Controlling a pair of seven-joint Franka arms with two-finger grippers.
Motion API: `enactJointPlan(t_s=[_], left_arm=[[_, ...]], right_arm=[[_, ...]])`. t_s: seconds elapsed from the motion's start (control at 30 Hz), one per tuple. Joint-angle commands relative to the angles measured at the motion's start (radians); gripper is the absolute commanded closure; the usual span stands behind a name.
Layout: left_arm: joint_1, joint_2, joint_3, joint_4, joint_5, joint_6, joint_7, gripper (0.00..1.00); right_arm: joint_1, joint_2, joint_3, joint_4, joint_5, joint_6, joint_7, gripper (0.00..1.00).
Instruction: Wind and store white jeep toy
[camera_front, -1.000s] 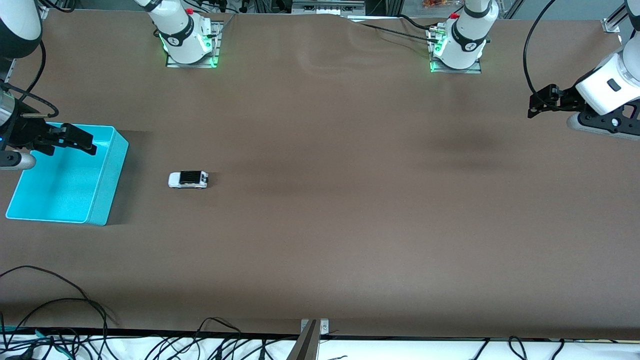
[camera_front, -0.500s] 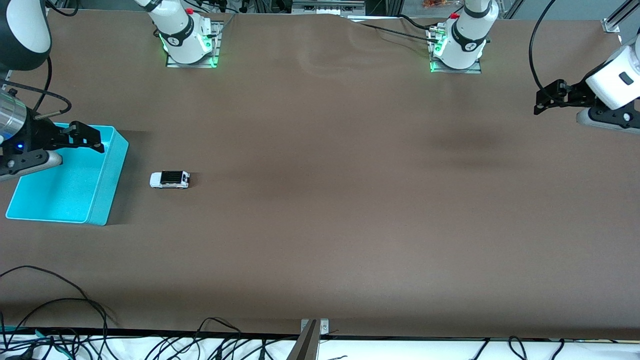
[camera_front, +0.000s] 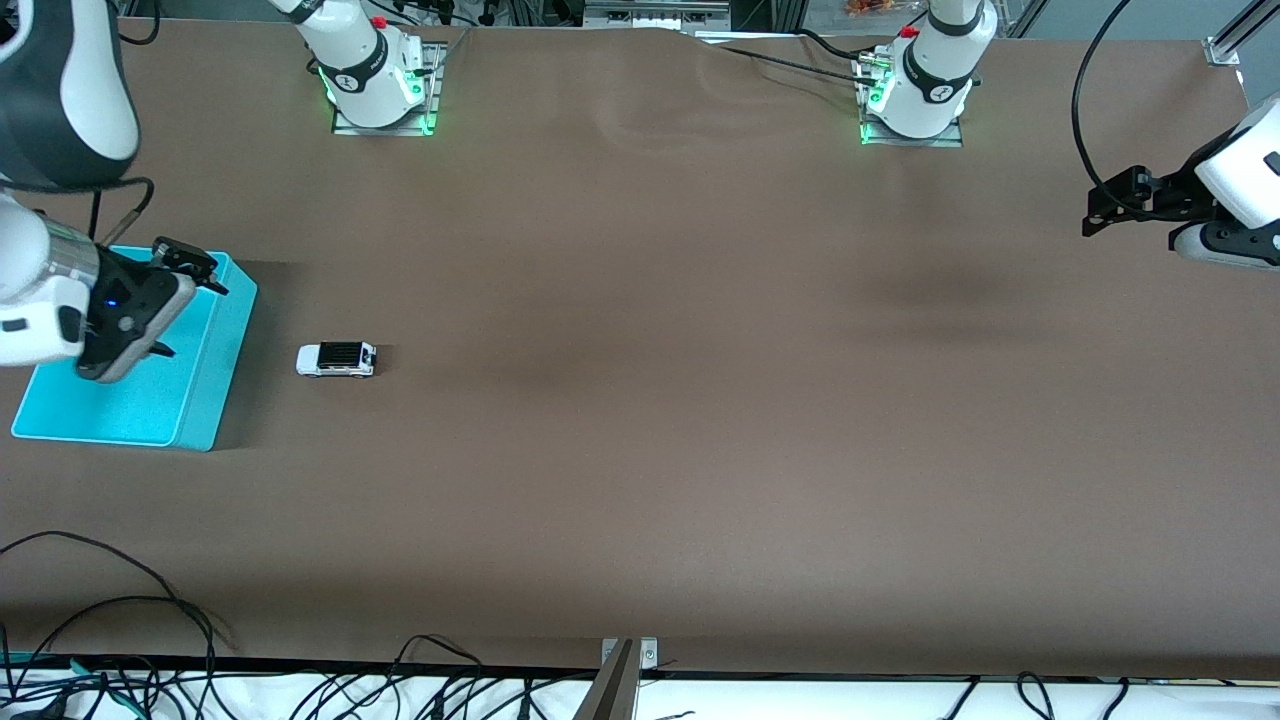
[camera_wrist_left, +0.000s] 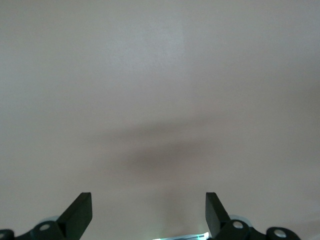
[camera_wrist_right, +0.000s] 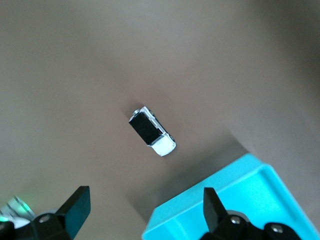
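Jeep: white jeep toy (camera_front: 336, 360) sits on its wheels on the brown table (camera_front: 640, 400), at the frame's middle left, just beside the turquoise bin (camera_front: 210, 400).
Right gripper (camera_front: 178, 300): over the bin, fingers spread, empty.
Left gripper (camera_front: 1100, 205): upper right of frame, fingers apart, empty.

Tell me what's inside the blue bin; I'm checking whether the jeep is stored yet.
The blue bin shows only bare floor. The right gripper, open, hangs over it and hides part. The white jeep toy sits outside, on the table beside it.
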Motion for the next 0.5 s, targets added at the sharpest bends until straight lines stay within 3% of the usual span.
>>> enactJointPlan(t_s=[0.0, 0.47], left_arm=[[0.005, 0.017, -0.008, 0.054, -0.030, -0.028, 0.004, 0.00], [0.006, 0.018, -0.007, 0.053, -0.030, -0.029, 0.007, 0.00]], right_arm=[[-0.001, -0.025, 0.002, -0.125, 0.022, 0.083, -0.129, 0.00], [-0.001, -0.022, 0.018, -0.401, 0.011, 0.376, -0.301, 0.00]])
